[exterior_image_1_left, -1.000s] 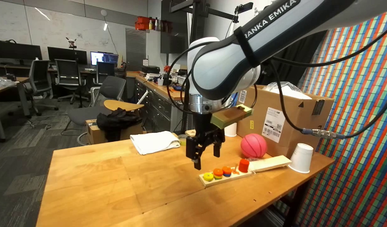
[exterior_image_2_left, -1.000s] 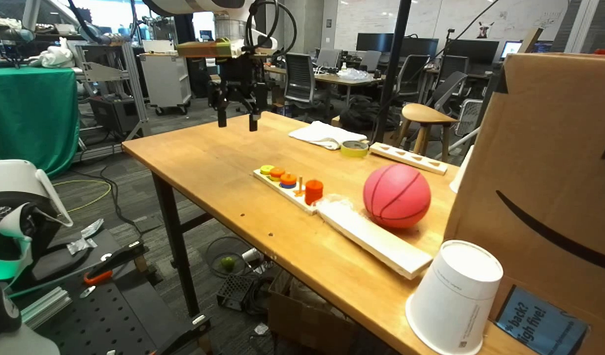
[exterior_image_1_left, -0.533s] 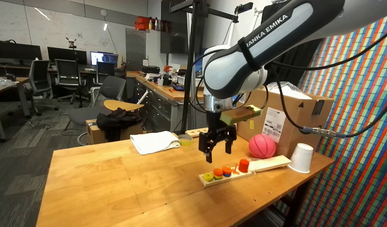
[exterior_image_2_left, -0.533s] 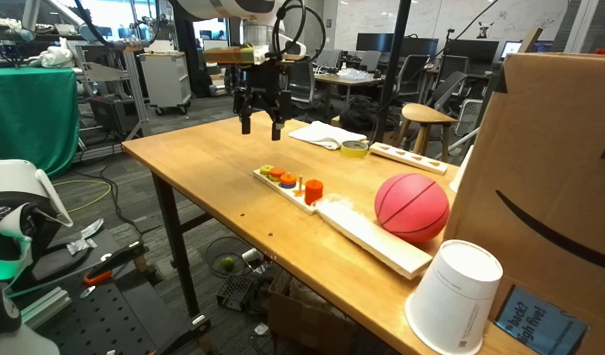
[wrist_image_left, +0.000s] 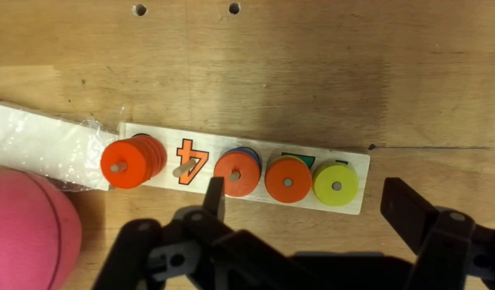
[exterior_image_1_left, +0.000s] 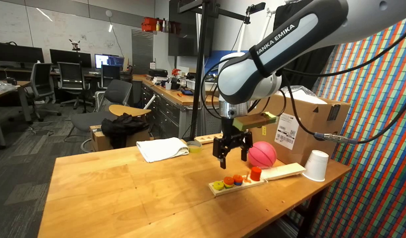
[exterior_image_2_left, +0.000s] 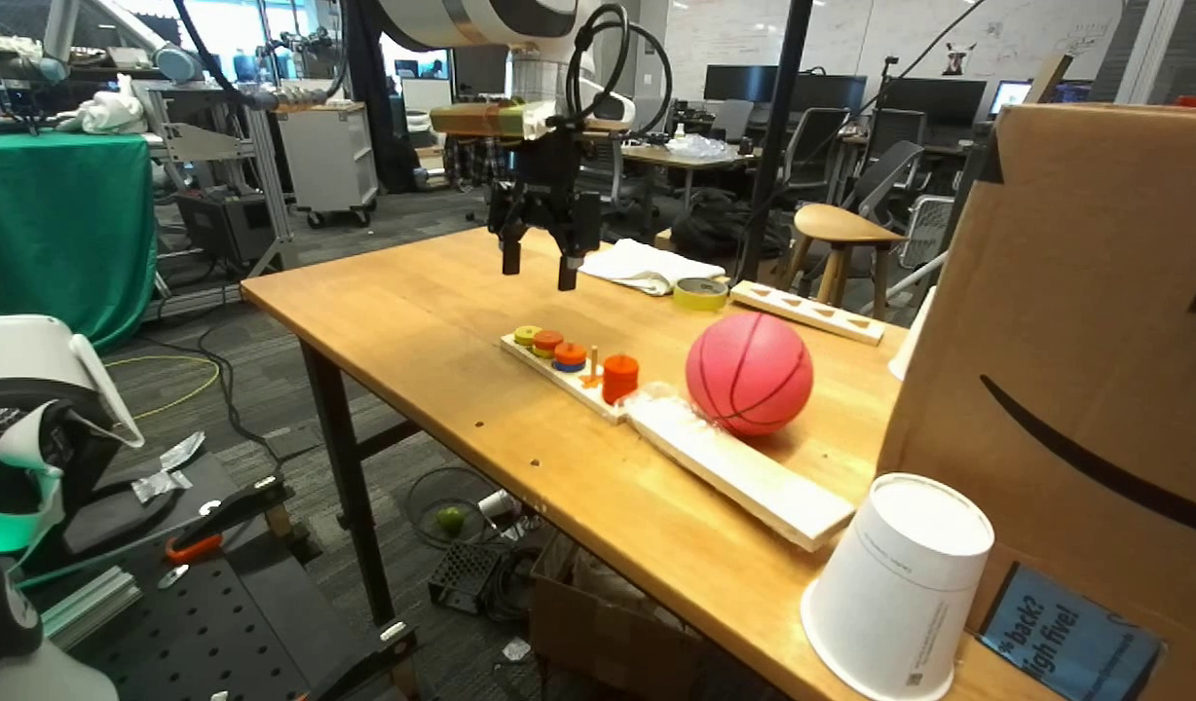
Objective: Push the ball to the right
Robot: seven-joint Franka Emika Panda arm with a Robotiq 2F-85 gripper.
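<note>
jaws stood wide apart, holding nothing, above counter [exterior_image_1_left: 170,185]. lower, nearby, lay peg board [wrist_image_left: 213,147] with coloured discs [wrist_image_left: 277,187]. pink ball [exterior_image_2_left: 749,375] was on counter, away from jaws, just beside pale plank [exterior_image_2_left: 744,477]. farther out stood cardboard box [exterior_image_2_left: 1065,321] and white cup [exterior_image_2_left: 900,594] turned upside down.

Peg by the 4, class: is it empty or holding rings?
Empty: in the wrist view the peg shows bare from tip to foot.

Robotics laboratory, partly furnished as an office. In an exterior view, a Franka Emika arm [exterior_image_1_left: 237,81] occupies the upper right; a whiteboard [exterior_image_1_left: 67,33], computer monitors [exterior_image_1_left: 17,52] and office chairs [exterior_image_1_left: 69,73] fill the upper left, and a drawer workbench [exterior_image_1_left: 161,107] stands near the centre.
</note>
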